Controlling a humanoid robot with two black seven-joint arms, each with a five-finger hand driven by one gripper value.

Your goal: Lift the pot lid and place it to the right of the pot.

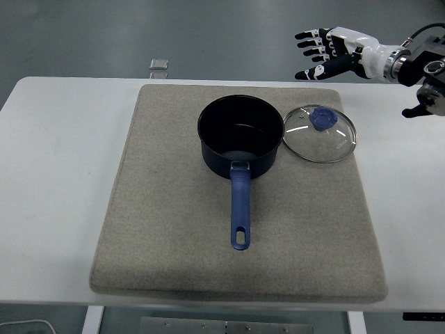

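Observation:
A dark blue pot (240,136) with a long blue handle (240,209) stands uncovered on the grey mat (167,229). Its glass lid (320,134) with a blue knob (322,119) lies flat on the mat just right of the pot, nearly touching the rim. My right hand (320,52) hovers high above the table's far edge, up and slightly behind the lid, fingers spread and holding nothing. The left arm is out of view.
A small grey square object (159,65) lies at the table's far edge, left of centre. The white table (55,174) shows bare on both sides of the mat.

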